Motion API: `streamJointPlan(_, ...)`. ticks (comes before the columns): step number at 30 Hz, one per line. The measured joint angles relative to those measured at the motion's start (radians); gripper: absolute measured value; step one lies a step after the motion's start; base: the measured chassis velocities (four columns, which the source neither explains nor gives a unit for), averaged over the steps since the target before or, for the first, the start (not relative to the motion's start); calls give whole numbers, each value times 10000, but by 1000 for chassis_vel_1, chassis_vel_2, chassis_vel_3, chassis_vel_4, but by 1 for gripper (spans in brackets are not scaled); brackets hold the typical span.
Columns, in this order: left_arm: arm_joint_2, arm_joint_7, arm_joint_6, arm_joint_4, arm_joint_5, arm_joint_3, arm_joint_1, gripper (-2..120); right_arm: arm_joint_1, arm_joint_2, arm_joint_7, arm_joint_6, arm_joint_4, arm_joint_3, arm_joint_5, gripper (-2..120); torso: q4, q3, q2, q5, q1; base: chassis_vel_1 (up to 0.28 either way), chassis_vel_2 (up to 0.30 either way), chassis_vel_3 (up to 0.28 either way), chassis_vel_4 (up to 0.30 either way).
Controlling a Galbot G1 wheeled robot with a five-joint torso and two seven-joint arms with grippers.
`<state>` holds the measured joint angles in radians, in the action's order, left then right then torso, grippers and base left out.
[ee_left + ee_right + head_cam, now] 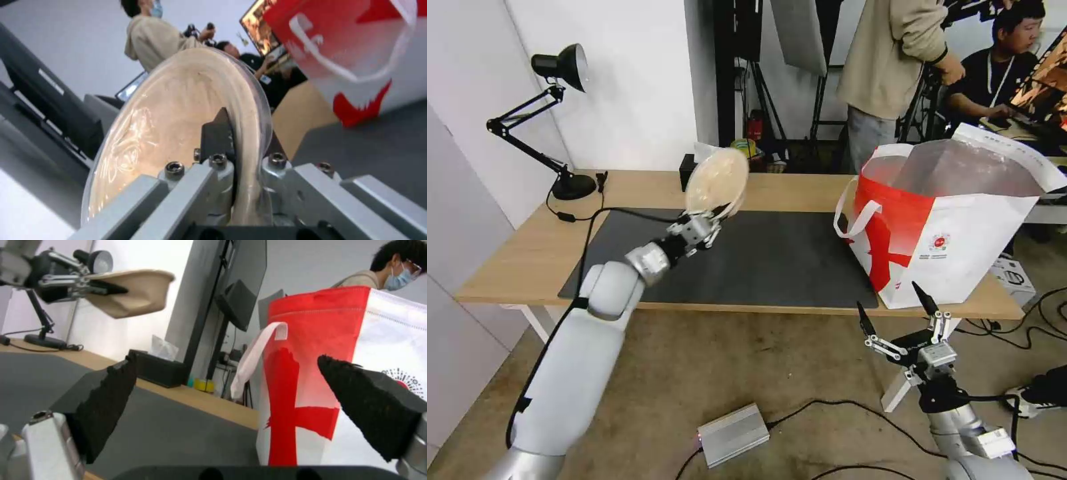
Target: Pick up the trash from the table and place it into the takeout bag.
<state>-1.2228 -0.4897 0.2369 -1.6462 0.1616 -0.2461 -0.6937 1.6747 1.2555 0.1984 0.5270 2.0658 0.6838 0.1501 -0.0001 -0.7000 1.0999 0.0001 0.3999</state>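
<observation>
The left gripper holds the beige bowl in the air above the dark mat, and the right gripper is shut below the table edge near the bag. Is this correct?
Not quite. The right gripper is open: the head view shows its black fingers spread apart, below the table edge near the takeout bag. The rest holds: the left gripper grips the beige bowl by its rim in the air above the dark mat.

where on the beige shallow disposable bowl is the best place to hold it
By its thin rim, one finger inside and one outside, as the left tool pinches the beige shallow disposable bowl now. The bowl is wide and shallow, too broad to span, so coming edge-on from the side suits it.
</observation>
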Motion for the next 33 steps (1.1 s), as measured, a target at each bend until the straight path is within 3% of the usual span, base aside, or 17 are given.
streamJointPlan(12,-1055,825,364,996,102,1347,1448,1,0,0,0,0,0,0,0,100,0,0,0,0,1,0,0,0,0)
streamJointPlan(18,-1578,855,434,1614,331,2016,2330,1,0,0,0,0,0,0,0,100,0,0,0,0,1,0,0,0,0)
streamJointPlan(33,-2976,1023,801,3437,683,2798,4412,1,0,0,0,0,0,0,0,100,1,0,0,0,2,0,0,0,0)
